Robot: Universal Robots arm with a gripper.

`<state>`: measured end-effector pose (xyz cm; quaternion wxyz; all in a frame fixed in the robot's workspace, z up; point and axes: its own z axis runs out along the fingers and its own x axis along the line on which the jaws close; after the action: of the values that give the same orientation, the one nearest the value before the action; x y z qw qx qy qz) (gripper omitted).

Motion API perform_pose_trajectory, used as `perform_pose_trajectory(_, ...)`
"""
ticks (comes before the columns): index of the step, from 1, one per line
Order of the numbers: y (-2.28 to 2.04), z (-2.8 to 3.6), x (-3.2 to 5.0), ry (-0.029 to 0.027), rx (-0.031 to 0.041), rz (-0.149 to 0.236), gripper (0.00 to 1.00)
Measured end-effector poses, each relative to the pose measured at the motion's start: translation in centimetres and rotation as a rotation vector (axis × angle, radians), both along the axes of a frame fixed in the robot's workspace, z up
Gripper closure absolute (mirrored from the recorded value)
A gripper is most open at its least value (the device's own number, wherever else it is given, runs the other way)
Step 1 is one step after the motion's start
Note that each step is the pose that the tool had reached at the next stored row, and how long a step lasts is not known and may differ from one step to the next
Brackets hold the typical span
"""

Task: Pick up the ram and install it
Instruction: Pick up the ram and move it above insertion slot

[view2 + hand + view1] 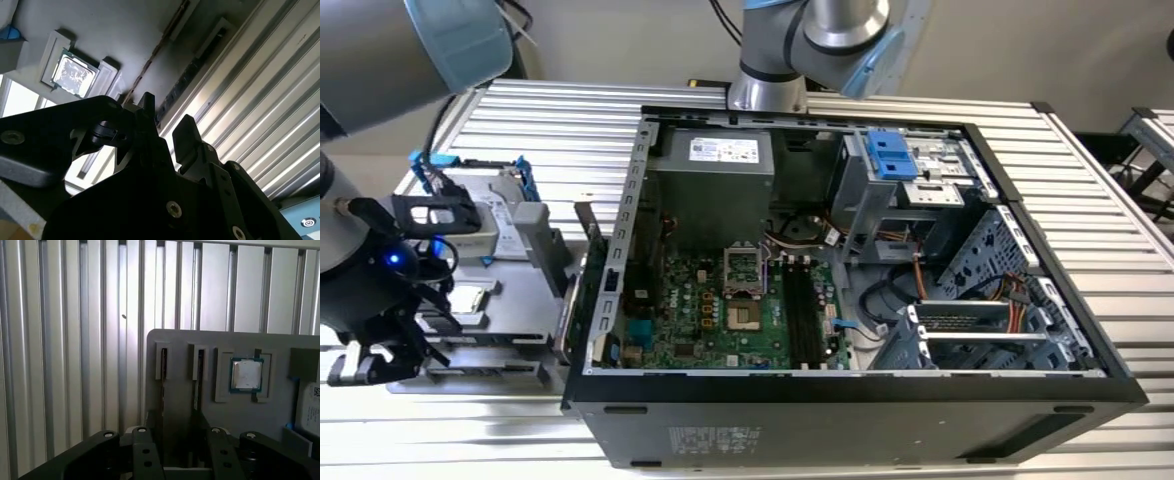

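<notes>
**Item: ram (182, 86).** A long, thin stick with a dark row of chips along it. It stands on edge in one of two narrow slots (162, 365) in a gray tray (514, 322). Stored upright, its top edge is probably left free for fingers to close on. It is neither gripped nor touched. A thin brownish edge shows in the neighbouring slot; whether that is a second stick cannot be told.

**Item: gripper (167, 117).** Black, two-fingered, with the fingers apart and nothing between them. In the first wrist view it (176, 427) looks down on the slotted part of the tray, with both slots running towards the gap between its fingers. In the exterior view it (384, 350) hangs at the tray's near edge, on the exterior view's left, well apart from the computer. The spread fingers and this position suggest an approach to the stick, with pickup not yet made.

**Item: square silver chip (246, 375).** It sits in its own recess, just beside the slots.

**Item: hard drive (494, 215).** Has a blue bracket and sits at the far end of the same tray.

**Item: computer case (854, 385).** It lies open with its side off, exposing the green board. The long black sockets (801, 315) on the board appear empty, so installation is judged not done.
</notes>
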<state>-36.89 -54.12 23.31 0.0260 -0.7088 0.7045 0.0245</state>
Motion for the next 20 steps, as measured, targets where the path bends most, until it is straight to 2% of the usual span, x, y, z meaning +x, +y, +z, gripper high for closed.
perform_pose_trajectory(7, -0.09, -1.28, -0.03, 0.0, -0.0008, 0.0, 0.0)
perform_pose_trajectory(20, -0.1, -3.58, -0.09, 0.0, -0.0119, 0.0, 0.0)
